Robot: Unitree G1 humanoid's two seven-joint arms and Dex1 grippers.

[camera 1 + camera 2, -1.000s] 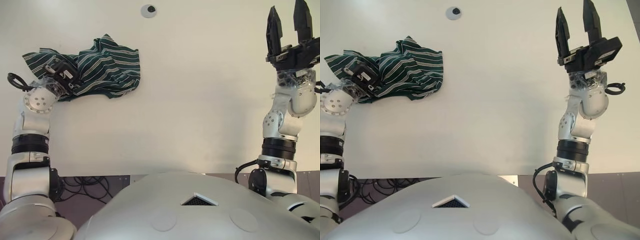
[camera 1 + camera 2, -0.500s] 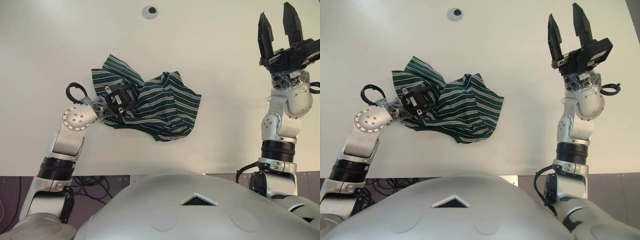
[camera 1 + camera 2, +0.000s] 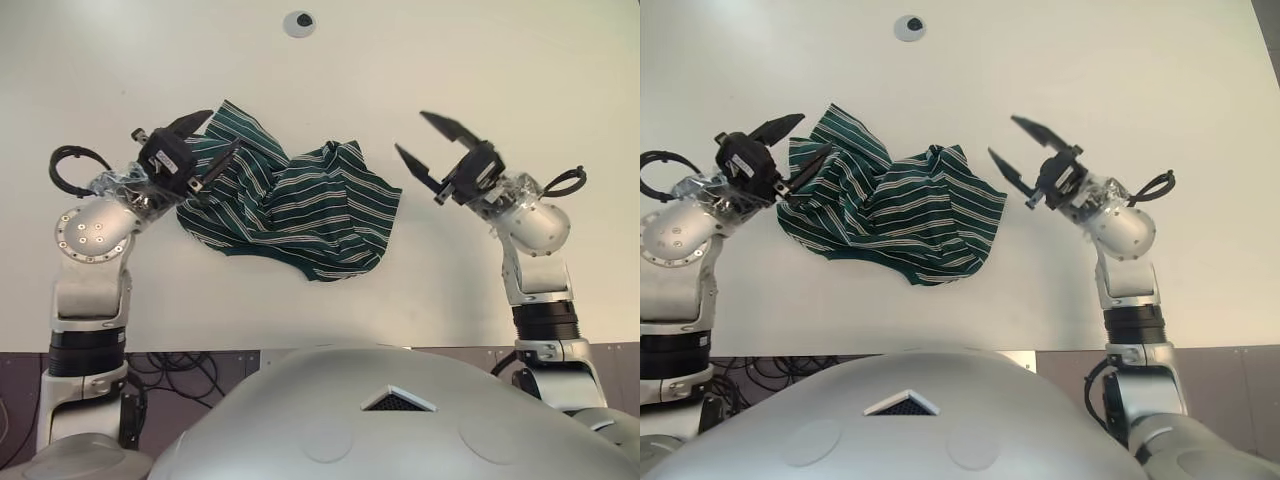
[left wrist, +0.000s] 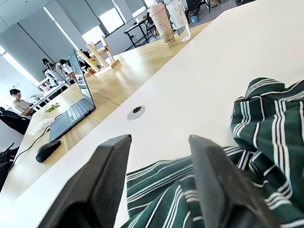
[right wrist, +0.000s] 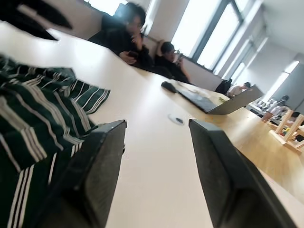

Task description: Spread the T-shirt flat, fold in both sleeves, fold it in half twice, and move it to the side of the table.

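Observation:
A dark green T-shirt [image 3: 290, 205] with thin white stripes lies crumpled in a heap on the white table [image 3: 300, 290], near its middle. My left gripper [image 3: 205, 152] is open at the heap's left edge, its fingers spread over the cloth with nothing held. My right gripper [image 3: 428, 142] is open just right of the heap, pointing toward it and apart from it. In the left wrist view the striped cloth [image 4: 266, 156] lies under and beyond the spread fingers [image 4: 216, 190]. In the right wrist view the T-shirt [image 5: 33, 114] lies to the left of the open fingers [image 5: 228, 175].
A small round cable port [image 3: 298, 22] is set into the table at the far edge. Bare table lies on both sides of the heap and in front of it. The table's front edge [image 3: 300, 349] runs across just above my body.
My left gripper has let go of the T-shirt and drawn back to its left edge. My right arm has swung down and inward from an upright pose toward the heap's right side.

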